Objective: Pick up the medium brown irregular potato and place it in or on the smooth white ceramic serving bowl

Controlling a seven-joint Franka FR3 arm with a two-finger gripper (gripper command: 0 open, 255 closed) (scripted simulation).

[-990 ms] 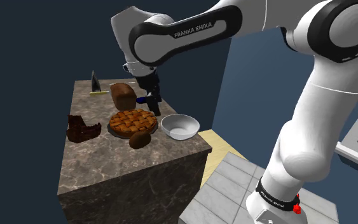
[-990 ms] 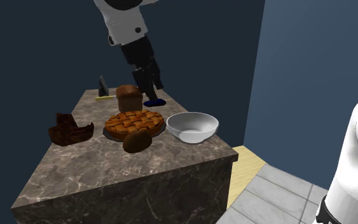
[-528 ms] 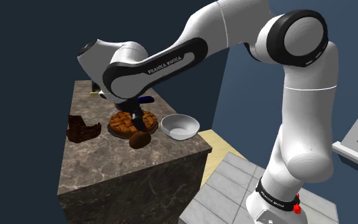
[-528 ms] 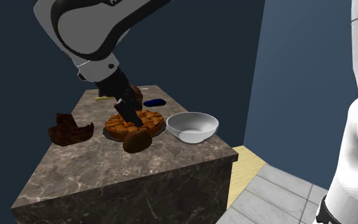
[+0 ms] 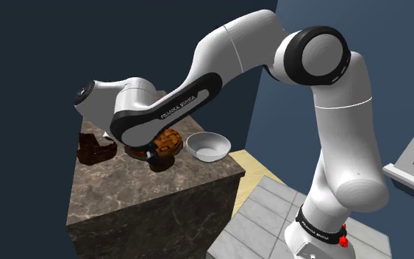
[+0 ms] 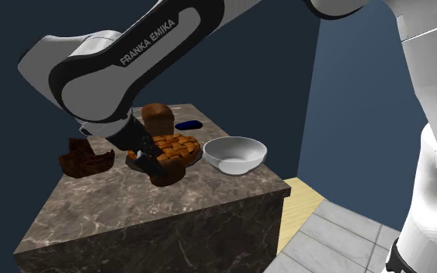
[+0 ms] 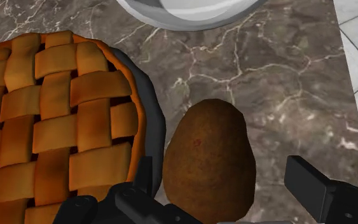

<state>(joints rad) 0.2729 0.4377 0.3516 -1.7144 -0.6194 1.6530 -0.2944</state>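
Straddling the potato (image 7: 209,159), the fingers (image 7: 314,186) stand released and well apart. One sits close against the potato's side next to the pie (image 7: 56,121), and the other is clear of it, with bare worktop (image 7: 285,76) showing between. Nothing is clasped. The potato, brown and rough-skinned, lies on the dark marbled worktop just beside the pie's dark dish rim; whether the two touch I cannot tell. The pie has an orange-brown lattice top. Past the potato and apart from it stands the white bowl (image 7: 190,16), near the worktop's edge, with pale floor tiles (image 7: 355,44) beyond. In the second exterior view the potato lies in front of the pie and the bowl stands to the pie's right. A brown loaf (image 6: 157,118) stands behind the pie, with a small dark blue thing (image 6: 187,125) just to the loaf's right. A dark brown broken cake (image 6: 84,160) lies to the pie's left. The white arm (image 5: 198,81) bends low over the worktop.
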